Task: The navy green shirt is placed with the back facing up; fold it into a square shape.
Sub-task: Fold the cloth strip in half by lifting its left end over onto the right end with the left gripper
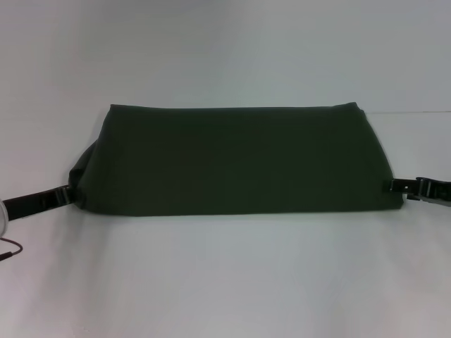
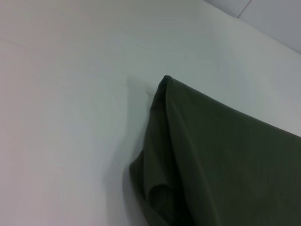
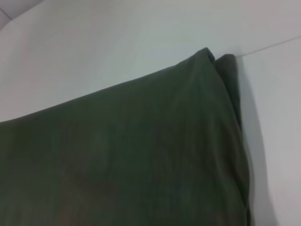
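1. Head view: the navy green shirt [image 1: 232, 160] lies on the white worktop [image 1: 225, 282] as a wide, flat band, folded over, its far edge straight and its near edge straight as well. The left pincer [image 1: 67, 194] touches the shirt's near left corner, and the right pincer [image 1: 394, 186] touches its near right corner. The left pincer is shut; whether the right one is parted or clamped on the cloth cannot be told, since the tips meet the dark fabric.

2. Left wrist view: the shirt [image 2: 221, 160] fills the lower right of the picture, one pointed corner reaching up onto the worktop [image 2: 66, 117]. Near the bottom the cloth curls into a small rolled fold. The pincer itself does not show.

3. Right wrist view: the shirt [image 3: 131, 155] covers most of the picture, smooth, with two layered edges at its corner. White worktop [image 3: 277, 117] lies beside it. No fingers show.
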Available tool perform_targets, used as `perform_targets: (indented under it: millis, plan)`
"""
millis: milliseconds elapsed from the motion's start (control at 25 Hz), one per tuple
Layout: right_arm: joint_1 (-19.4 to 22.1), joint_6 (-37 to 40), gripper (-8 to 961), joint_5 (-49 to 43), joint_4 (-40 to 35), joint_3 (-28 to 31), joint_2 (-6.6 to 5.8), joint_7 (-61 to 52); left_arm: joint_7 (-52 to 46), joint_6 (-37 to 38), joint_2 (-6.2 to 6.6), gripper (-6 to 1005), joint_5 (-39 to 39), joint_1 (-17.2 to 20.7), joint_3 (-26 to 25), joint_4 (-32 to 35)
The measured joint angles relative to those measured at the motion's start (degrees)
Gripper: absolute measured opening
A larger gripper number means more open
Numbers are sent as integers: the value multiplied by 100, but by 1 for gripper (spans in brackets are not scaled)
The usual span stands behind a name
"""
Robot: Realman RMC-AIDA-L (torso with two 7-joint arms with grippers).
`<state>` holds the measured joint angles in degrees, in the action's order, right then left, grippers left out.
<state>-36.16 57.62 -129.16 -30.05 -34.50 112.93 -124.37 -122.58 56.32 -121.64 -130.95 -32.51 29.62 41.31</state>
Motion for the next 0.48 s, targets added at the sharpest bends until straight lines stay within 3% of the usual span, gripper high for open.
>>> perform_targets:
  millis: [480]
  plan:
    - [-101,-179,736,10,130,-110,64,27,5,-17,8,4,0,0,0,-15]
